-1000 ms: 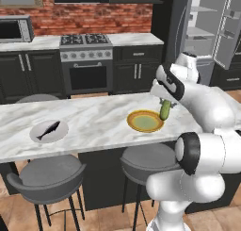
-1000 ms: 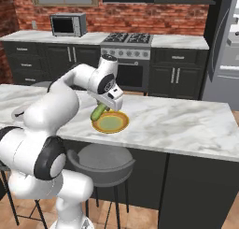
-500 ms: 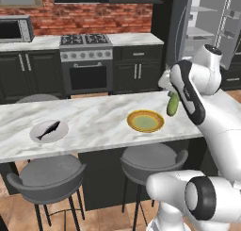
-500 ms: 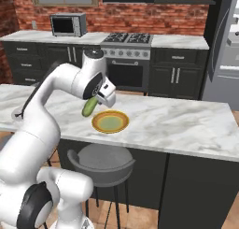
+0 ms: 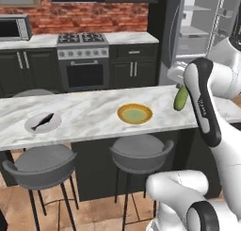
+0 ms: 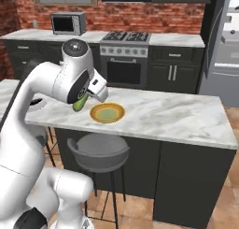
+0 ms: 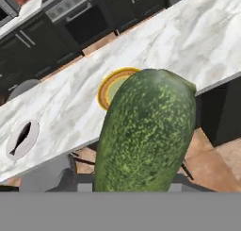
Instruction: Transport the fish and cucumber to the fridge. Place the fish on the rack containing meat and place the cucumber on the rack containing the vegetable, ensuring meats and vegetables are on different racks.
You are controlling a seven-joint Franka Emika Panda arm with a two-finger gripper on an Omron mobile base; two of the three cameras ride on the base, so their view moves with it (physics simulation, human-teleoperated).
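Near the island's front edge, the cucumber (image 5: pixel 180 97) has risen off the yellow plate (image 5: pixel 135 114) and swung back toward the robot's base, apparently pinched in the gripper (image 6: pixel 83 100), fingers hidden. Fish (image 5: pixel 43 121) waits on its dish, untouched.

cucumber (image 5: pixel 180 97): a second ago it hangs just over the yellow plate (image 5: pixel 135 114); now it is lifted clear, off the plate's right side in the left base view, near the table (image 5: pixel 94 113) edge, roughly upright.
gripper (image 5: pixel 178 82): raised and swung away from the plate toward the robot's base, jaws clamped on the cucumber throughout.
arm: elbow now folded high, upper links rising above the table.
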